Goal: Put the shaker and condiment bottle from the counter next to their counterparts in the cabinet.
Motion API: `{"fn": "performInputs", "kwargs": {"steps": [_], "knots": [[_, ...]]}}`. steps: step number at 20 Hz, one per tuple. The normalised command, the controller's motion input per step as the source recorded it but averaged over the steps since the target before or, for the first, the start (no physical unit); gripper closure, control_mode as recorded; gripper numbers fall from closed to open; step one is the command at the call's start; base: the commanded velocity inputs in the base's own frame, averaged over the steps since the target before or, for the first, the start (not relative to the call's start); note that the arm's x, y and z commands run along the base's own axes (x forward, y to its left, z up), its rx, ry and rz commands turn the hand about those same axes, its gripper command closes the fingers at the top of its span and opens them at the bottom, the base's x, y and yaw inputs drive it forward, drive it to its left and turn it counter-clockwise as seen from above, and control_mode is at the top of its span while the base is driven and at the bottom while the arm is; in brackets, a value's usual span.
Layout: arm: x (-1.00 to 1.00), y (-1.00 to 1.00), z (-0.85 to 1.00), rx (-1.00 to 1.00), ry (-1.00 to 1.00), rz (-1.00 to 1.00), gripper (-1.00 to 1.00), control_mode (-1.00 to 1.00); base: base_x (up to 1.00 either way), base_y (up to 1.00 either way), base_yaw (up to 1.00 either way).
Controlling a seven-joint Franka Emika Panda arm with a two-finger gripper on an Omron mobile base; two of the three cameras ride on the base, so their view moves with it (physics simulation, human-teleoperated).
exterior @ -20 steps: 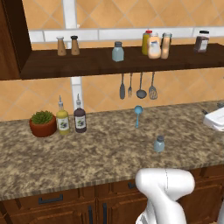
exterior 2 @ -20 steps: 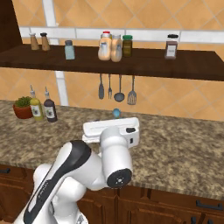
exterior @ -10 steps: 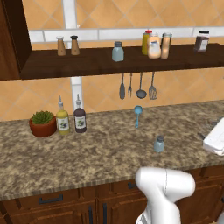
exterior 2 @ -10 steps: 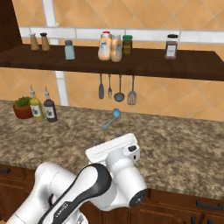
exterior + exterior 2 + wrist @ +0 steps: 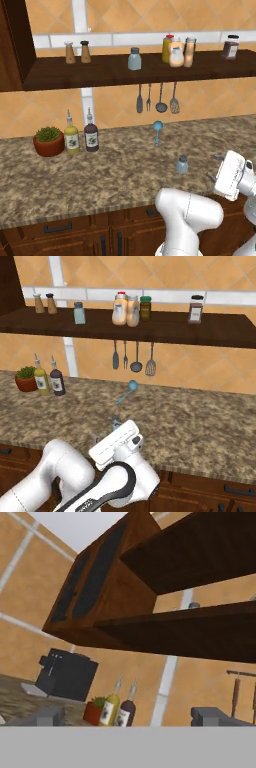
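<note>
The small squat pale blue-grey shaker (image 5: pixel 182 164) with its grey metal cap stands upright on the speckled brown-grey granite counter (image 5: pixel 100 175), long axis vertical, cap up. In the left base view it sits just beside the gripper (image 5: pixel 216 167), a little to that hand's left and apart from it, with nothing touching it. In the right base view only its cap (image 5: pixel 116 422) peeks above the white hand.

The slim tall peach-orange condiment bottle (image 5: pixel 189 52) appears to stand upright on the dark brown wooden cabinet shelf (image 5: pixel 125 70), well above the gripper, next to the wider peach bottle with white cap (image 5: pixel 176 54); at this size the two are hard to separate. A second pale blue-grey shaker (image 5: pixel 134 58) stands further left on the shelf.

The white arm is folded low over the counter's front edge, hand tilted upward toward the cabinet. Its fingers (image 5: pixel 50 716) stand wide apart, holding nothing.
</note>
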Motion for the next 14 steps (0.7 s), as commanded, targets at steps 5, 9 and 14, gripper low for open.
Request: {"fn": "performInputs", "kwargs": {"steps": [5,9,14], "knots": [[0.32,0.10,-0.13,0.01,0.00,0.11,-1.00,-1.00,0.00,0.00,0.00],[0.18,0.00,-0.05,0.11,0.07,0.13,-1.00,-1.00,0.00,0.00,0.00],[0.11,-0.06,-0.14,0.12,0.08,0.08,-1.00,-1.00,0.00,0.00,0.00]]}}
